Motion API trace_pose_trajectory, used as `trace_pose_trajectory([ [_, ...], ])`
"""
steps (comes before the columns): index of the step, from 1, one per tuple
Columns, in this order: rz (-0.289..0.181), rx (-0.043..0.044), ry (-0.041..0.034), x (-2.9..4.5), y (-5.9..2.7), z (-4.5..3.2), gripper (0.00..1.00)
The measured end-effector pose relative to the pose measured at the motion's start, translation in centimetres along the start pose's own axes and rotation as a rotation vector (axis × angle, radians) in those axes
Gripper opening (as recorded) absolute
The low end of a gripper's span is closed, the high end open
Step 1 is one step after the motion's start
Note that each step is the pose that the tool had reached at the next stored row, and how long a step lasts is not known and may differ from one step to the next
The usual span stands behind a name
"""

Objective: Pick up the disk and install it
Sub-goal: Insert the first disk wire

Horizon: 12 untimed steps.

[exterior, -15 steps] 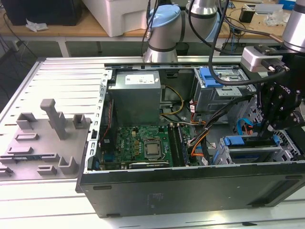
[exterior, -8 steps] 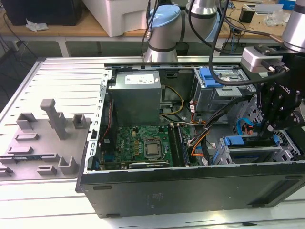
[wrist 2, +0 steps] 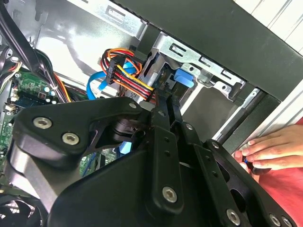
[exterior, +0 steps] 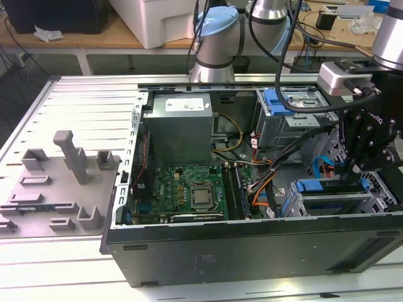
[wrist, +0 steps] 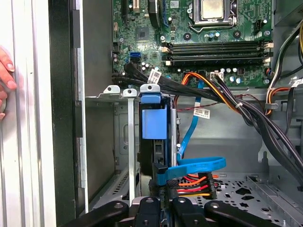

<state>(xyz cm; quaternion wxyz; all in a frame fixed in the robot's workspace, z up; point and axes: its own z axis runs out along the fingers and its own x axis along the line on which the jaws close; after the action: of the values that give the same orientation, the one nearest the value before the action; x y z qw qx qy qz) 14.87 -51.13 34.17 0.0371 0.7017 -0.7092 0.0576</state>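
Disk (wrist: 154, 118) sits on edge in the cage (wrist: 130, 142), gripper (exterior: 351, 168) down at its end, grip can't be told; cables (wrist: 191, 182) crowding that end could snag or get pinched.

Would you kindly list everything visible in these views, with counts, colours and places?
computer case: one, black, open, mid exterior view.
disk: one, blue-framed, in the drive bay.
power supply: one, grey, far corner of the case.
motherboard: one, green, case floor.
metal cage: one, silver with blue clip, exterior view's right of power supply.
power cable: one bundle, red-orange-yellow-black, by the disk.
flat cable: one, blue, by the disk.
fixture blocks: several, grey, exterior view's left of case.
hand: one, person's, outside the case wall.
gripper: one, black, over the disk.
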Motion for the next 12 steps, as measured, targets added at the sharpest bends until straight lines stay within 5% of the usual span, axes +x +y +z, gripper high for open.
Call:
trace_pose_trajectory([
  [12, 0.0, 0.0, -0.0001, -0.01, -0.02, 0.07, 0.16],
])
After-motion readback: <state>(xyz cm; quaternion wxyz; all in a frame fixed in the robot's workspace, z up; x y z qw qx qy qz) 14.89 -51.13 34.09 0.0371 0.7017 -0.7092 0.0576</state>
